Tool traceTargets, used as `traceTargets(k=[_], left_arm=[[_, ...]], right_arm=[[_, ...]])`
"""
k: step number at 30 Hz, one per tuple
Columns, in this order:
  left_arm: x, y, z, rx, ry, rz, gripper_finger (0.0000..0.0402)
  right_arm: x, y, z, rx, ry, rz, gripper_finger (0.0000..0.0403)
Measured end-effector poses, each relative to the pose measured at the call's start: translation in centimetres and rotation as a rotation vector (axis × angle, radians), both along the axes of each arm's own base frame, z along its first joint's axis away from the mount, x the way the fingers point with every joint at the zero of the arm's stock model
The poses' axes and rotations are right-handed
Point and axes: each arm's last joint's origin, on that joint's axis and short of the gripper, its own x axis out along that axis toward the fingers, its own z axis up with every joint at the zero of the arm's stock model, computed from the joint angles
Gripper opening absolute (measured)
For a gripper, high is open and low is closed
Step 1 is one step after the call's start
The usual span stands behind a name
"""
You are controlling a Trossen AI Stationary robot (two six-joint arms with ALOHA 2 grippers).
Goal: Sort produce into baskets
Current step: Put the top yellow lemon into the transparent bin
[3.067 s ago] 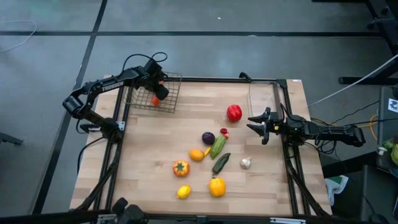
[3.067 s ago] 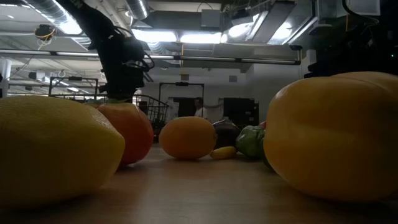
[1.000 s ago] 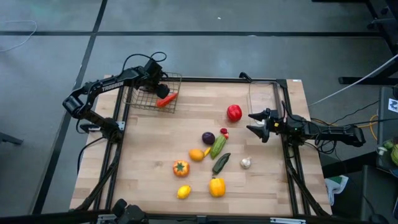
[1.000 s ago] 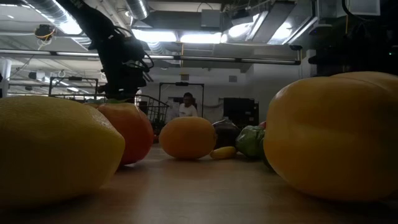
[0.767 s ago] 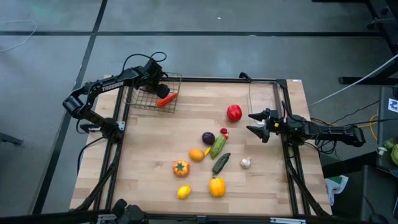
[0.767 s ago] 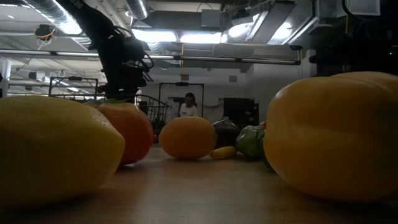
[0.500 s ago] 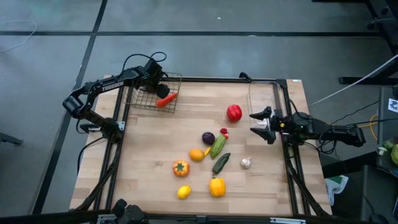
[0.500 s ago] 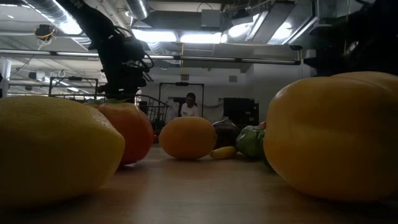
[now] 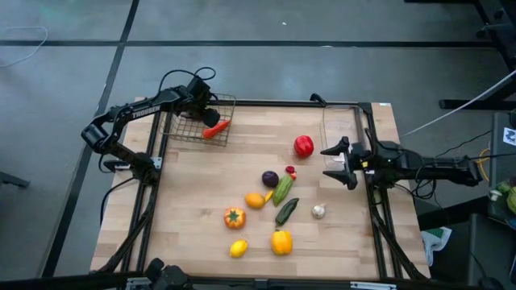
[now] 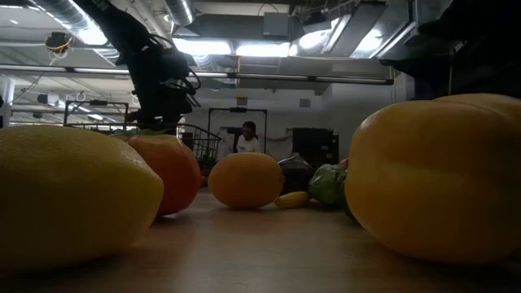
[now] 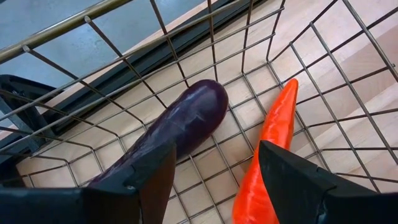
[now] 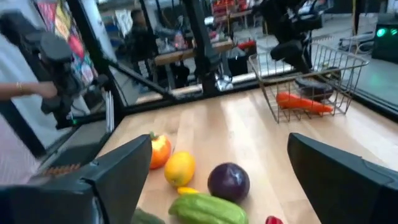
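Dark arms (image 9: 133, 109) (white lettering), black cables.

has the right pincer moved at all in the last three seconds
Yes, slightly. In the high view the right pincer is still by the clear bin's front wall, but it has risen a little, open and empty.

Wooden table (image 9: 193, 185): wire basket (image 9: 198, 118) far left, clear bin (image 9: 342, 129) far right; loose produce (image 9: 274, 205) clustered centre to near edge, garlic (image 9: 318, 211) rightmost.
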Motion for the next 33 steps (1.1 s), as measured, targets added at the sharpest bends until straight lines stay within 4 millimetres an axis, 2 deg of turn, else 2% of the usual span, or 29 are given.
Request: traceTargets(k=[15, 23, 33], left_arm=[[0.0, 0.0, 0.0, 0.000, 0.000, 0.001, 0.0225], [0.0, 0.0, 0.0, 0.000, 0.000, 0.001, 0.0225], [0.0, 0.0, 0.0, 0.000, 0.000, 0.001, 0.0225]], right_arm=[[3.1, 0.0, 3.7, -0.142, 0.136, 0.081, 0.0373], [5.2, 0.0, 4.4, -0.130, 0.191, 0.135, 0.0373], [9.0, -0.1, 4.6, -0.136, 0.289, 0.146, 0.0373]])
